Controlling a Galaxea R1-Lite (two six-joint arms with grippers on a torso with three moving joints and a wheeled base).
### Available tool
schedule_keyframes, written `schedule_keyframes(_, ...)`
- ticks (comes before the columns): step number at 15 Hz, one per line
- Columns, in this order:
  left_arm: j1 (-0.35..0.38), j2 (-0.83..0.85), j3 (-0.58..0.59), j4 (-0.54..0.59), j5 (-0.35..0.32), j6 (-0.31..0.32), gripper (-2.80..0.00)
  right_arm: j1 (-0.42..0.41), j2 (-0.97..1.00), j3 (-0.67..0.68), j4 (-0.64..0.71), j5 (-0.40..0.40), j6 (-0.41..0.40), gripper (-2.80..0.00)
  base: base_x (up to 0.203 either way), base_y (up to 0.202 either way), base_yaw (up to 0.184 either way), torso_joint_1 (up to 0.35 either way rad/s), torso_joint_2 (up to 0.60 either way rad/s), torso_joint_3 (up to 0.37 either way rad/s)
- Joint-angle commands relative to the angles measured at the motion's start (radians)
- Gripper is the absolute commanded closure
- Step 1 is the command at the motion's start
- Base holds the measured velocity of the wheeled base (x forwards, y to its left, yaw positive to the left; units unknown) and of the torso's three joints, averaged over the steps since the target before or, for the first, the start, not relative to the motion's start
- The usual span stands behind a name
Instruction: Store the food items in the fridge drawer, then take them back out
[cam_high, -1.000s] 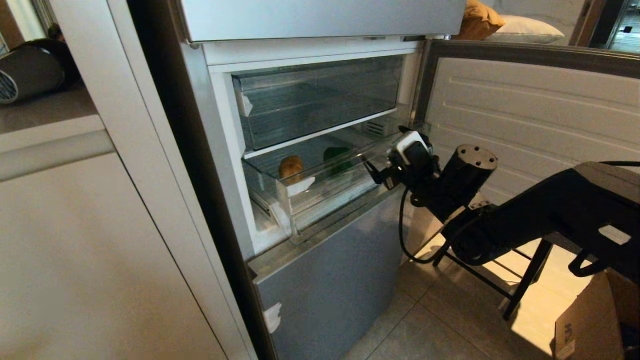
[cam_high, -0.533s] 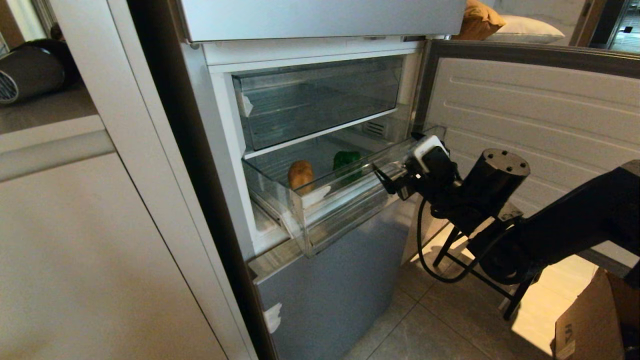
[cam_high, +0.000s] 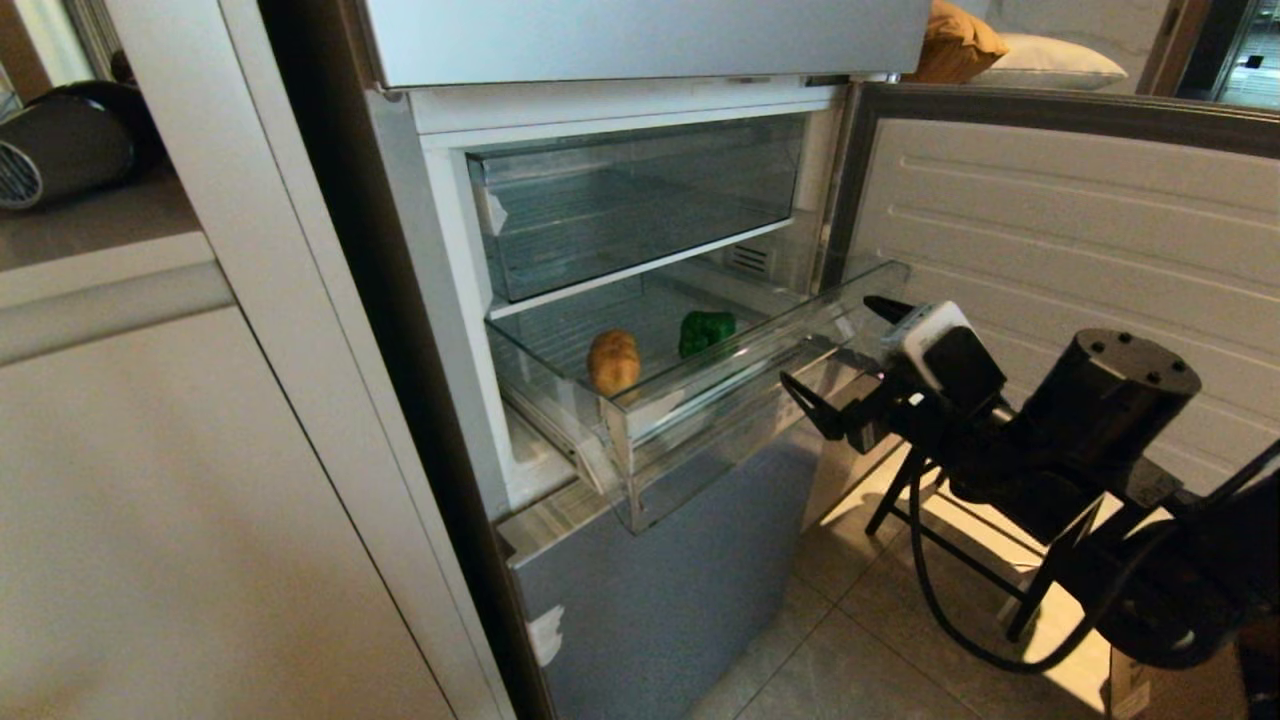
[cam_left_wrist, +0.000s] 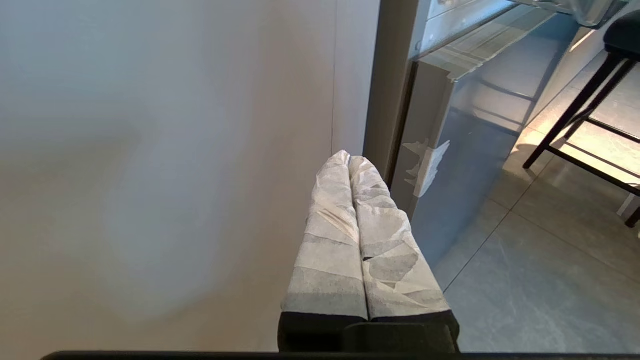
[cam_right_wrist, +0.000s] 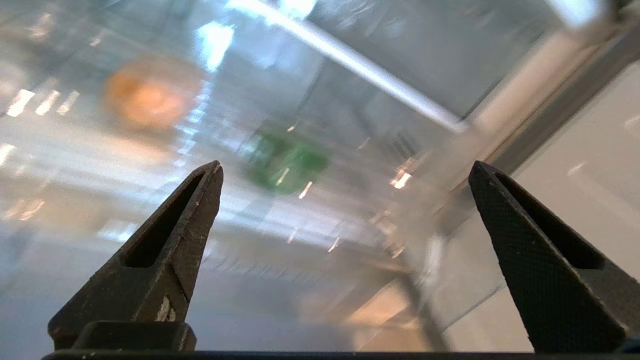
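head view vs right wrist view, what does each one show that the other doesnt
Only the head view shows the beige cabinet, the chair and the right arm.

Only the right wrist view shows both fingers of the right pincer close up, spread wide with nothing between them.

Both show the pulled-out clear drawer holding the potato and green pepper.

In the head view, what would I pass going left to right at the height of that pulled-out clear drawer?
Beige cabinet door → potato → green pepper → right gripper, fingers open → inside of the open fridge door.
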Motion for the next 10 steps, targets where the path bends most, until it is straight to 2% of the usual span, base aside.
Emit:
schedule_keyframes(1,0.000,0.000,0.000,0.000,0.001,0.000,0.00,0.002,-0.061,0.079,-0.002,0.005,-0.005,-2.80,0.000,0.000,0.000,0.000,0.00,0.000)
schedule_keyframes(5,0.000,0.000,0.000,0.000,0.001,0.000,0.00,0.002,-0.115,0.192,-0.002,0.016,-0.003,-2.80,0.000,0.000,0.000,0.000,0.00,0.000)
schedule_keyframes(8,0.000,0.000,0.000,0.000,0.001,0.000,0.00,0.009,-0.201,0.134,0.022,0.012,0.058,-2.80,0.000,0.000,0.000,0.000,0.00,0.000)
schedule_keyframes(10,0.000,0.000,0.000,0.000,0.001,0.000,0.00,0.023,-0.300,0.094,0.152,-0.042,0.102,-2.80,0.000,0.000,0.000,0.000,0.00,0.000)
